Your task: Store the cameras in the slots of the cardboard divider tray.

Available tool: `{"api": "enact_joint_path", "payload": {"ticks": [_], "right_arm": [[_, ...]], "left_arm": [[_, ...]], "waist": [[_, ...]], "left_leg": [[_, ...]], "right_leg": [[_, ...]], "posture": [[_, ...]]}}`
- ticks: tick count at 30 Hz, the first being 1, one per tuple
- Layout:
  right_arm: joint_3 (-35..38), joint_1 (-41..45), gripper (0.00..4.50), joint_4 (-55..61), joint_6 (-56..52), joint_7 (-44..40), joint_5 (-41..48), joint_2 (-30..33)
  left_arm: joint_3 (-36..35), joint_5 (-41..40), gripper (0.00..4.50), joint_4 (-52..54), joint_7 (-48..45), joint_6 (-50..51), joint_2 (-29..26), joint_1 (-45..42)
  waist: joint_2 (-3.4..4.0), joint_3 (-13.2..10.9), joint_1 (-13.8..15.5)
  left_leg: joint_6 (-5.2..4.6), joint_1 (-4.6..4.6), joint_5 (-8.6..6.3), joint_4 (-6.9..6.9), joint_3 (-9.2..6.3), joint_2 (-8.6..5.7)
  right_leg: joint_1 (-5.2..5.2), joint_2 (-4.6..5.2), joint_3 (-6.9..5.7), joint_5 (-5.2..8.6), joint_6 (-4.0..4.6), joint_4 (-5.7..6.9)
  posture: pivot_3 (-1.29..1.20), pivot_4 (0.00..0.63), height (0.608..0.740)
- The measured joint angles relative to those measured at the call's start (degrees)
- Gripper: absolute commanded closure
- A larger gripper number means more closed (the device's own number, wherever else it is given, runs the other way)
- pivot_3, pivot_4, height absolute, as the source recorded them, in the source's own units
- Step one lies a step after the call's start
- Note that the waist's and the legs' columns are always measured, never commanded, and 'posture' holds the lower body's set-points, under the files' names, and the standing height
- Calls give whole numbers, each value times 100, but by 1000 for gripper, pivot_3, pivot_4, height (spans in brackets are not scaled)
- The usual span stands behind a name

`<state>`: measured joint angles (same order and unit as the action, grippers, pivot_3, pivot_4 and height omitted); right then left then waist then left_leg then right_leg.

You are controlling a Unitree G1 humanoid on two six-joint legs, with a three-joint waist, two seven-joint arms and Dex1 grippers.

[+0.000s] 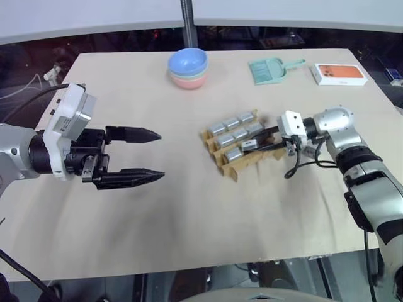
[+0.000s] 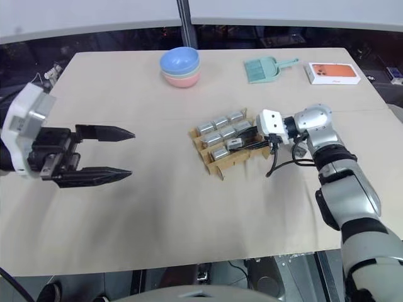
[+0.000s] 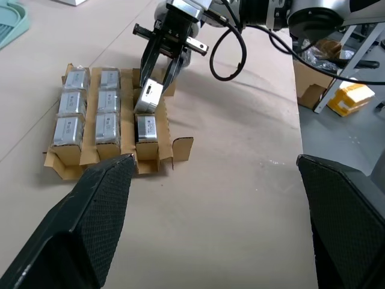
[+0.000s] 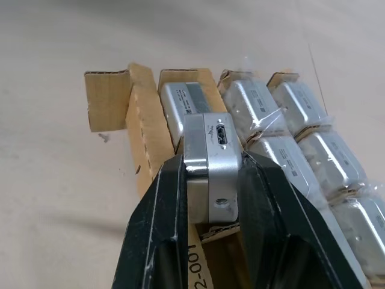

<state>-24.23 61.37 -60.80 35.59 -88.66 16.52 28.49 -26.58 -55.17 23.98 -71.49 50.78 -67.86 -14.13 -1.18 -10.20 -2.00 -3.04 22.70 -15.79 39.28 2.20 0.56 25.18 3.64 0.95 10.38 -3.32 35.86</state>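
Note:
The cardboard divider tray (image 1: 234,171) lies right of the table's middle, with several silver-grey cameras (image 1: 230,123) seated in its slots. My right gripper (image 1: 247,146) reaches in from the right and is shut on one more camera (image 4: 212,162). It holds that camera tilted over a slot in the tray's near row, beside a seated camera (image 3: 146,128). Whether the held camera touches the cardboard I cannot tell. My left gripper (image 1: 160,155) hovers over bare table far to the tray's left. It points toward the tray, its fingers (image 3: 96,223) open and empty.
Stacked pastel bowls (image 1: 187,68) stand at the table's far middle. A teal dustpan (image 1: 271,69) and a white-and-orange box (image 1: 340,73) lie at the far right. Cardboard boxes (image 3: 319,90) sit on the floor past the table's right edge.

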Motion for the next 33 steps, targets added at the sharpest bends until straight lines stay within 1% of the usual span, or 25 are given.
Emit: {"api": "enact_joint_path", "payload": {"ticks": [5,8,9,16,21,29,30,32,33], "right_arm": [[-508,217,3895,-180,631,1,50,76],[-580,252,3895,-282,800,5,50,76],[-650,285,3895,-304,861,7,48,81],[-963,295,3895,-282,1011,29,221,191],[-1030,396,3895,-493,1340,30,133,149],[-925,504,3895,-786,1297,28,-89,35],[-889,504,2855,-791,1231,25,-127,29],[-887,495,1857,-872,1086,12,-297,31],[-874,481,1484,-898,1066,8,-344,30]], "left_arm": [[-62,-5,0,17,4,0,0,123],[-114,-10,0,30,20,0,0,164],[-119,-11,0,34,25,0,0,179],[-120,-11,0,43,30,-8,0,197],[-118,-11,0,43,34,-24,0,194],[-78,-10,0,42,37,-89,0,168],[-70,-10,0,42,37,-100,0,163],[-43,-10,0,40,38,-108,0,155],[-31,-10,0,40,38,-109,0,151]], "waist": [[-1,2,-4],[-2,3,-1],[-2,4,-1],[-2,5,30],[-2,5,32],[-1,4,35],[-1,4,36],[0,4,34],[1,3,32]], "left_leg": [[1,0,0,-3,-7,-1],[1,-5,0,-3,-8,-3],[1,-7,0,-3,-8,-3],[2,-34,-1,-5,-27,-5],[2,-34,-1,-5,-29,-6],[3,-33,-1,-9,-32,-7],[3,-33,-1,-9,-33,-7],[3,-32,-1,-9,-33,-7],[3,-32,-1,-9,-32,-8]], "right_leg": [[-2,4,-6,0,0,-1],[-7,8,-7,3,5,0],[-9,9,-7,10,18,0],[-43,14,-25,12,21,-4],[-44,15,-27,12,21,-5],[-43,15,-32,12,21,-6],[-43,16,-32,12,21,-6],[-43,16,-32,12,21,-5],[-43,16,-31,12,21,-5]], "posture": [[0,150,740],[0,150,740],[0,150,740],[0,150,740],[0,150,740],[0,150,740],[0,150,740],[0,150,740],[0,150,740]]}}
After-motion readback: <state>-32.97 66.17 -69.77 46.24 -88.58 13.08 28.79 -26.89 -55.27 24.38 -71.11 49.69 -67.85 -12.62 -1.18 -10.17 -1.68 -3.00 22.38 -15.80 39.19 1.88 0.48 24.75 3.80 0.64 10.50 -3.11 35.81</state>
